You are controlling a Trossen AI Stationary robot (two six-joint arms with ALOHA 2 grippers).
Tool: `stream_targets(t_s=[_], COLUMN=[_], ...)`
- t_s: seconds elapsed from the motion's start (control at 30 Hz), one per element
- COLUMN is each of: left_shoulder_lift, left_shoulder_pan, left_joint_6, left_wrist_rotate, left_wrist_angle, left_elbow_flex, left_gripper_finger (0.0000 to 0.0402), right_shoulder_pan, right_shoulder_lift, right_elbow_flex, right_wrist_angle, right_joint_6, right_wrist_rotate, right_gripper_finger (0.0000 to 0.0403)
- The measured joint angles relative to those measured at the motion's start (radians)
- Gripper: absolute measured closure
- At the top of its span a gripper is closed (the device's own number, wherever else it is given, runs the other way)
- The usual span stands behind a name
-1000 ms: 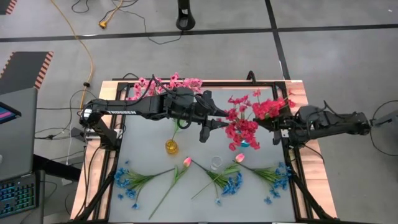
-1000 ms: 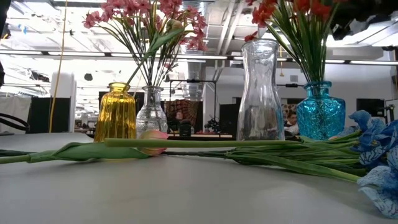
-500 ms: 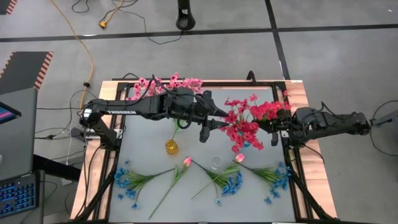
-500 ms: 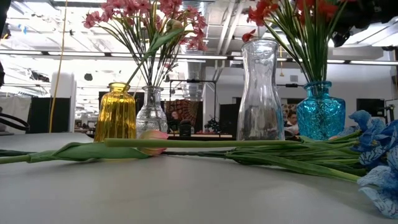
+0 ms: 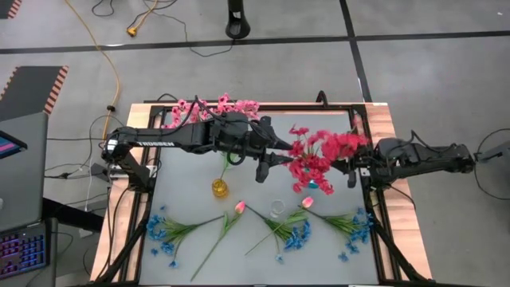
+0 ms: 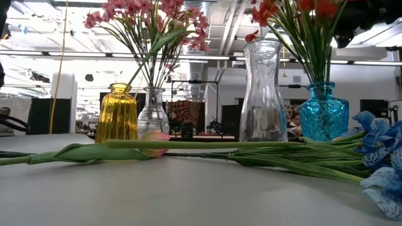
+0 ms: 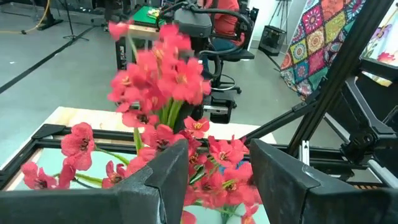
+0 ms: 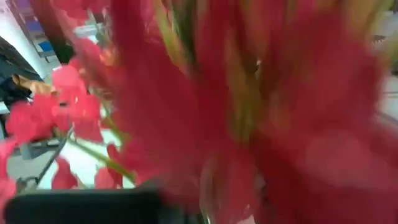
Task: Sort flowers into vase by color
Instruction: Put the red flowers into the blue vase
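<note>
Now the right gripper [image 5: 351,169] is at the right side of the table [image 5: 191,195], close against the bunch of deep red-pink flowers [image 5: 319,155] that stands in the blue vase [image 6: 323,112]. Its jaws are hidden behind the blossoms in the high view, and the right wrist view is filled with blurred red petals, so it cannot be told if they are open or closed on a stem. The left gripper [image 5: 267,165] reaches from the left toward the same bunch, and in the left wrist view its two dark fingers [image 7: 163,177] stand apart with nothing between them, the red-pink blossoms just in front. The light pink flowers [image 6: 147,19] stand in the small clear vase [image 6: 153,112] at the back left, and beside it is the yellow vase [image 6: 119,113], which holds one green, leafy stem. The tall clear vase [image 6: 262,94] stands between the yellow vase and the blue one in the low view. On the front part of the table lie several blue flowers [image 5: 163,233] in loose groups, on the left, in the middle and on the right, and two pink tulips [image 5: 239,206] lie among them with their long green stems on the surface.
</note>
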Motion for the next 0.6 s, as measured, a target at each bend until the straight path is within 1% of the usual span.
stream_targets(t_s=[0.13, 0.23, 0.33, 0.53, 0.6], left_shoulder_lift=[-0.016, -0.035, -0.062, -0.116, -0.130], left_shoulder_pan=[0.000, 0.000, 0.000, 0.000, 0.000], left_joint_6=[0.006, 0.030, 0.049, 0.059, 0.063], left_wrist_rotate=[0.028, 0.028, 0.027, -0.015, -0.017], left_wrist_angle=[-0.016, -0.041, -0.090, -0.218, -0.249], left_elbow_flex=[0.001, 0.002, 0.002, 0.002, 0.002], left_gripper_finger=[0.0242, 0.0242, 0.0242, 0.0242, 0.0242], right_shoulder_pan=[0.000, 0.000, 0.001, 0.000, 0.000], right_shoulder_lift=[0.000, 0.000, 0.000, -0.001, 0.000], right_elbow_flex=[0.000, 0.000, 0.000, 0.000, 0.012], right_wrist_angle=[-0.052, -0.081, -0.109, -0.174, -0.224], right_joint_6=[0.000, 0.000, -0.014, -0.026, -0.026], right_wrist_rotate=[0.000, 0.000, -0.001, -0.003, -0.003], right_gripper_finger=[0.0208, 0.0184, 0.0176, 0.0175, 0.0175])
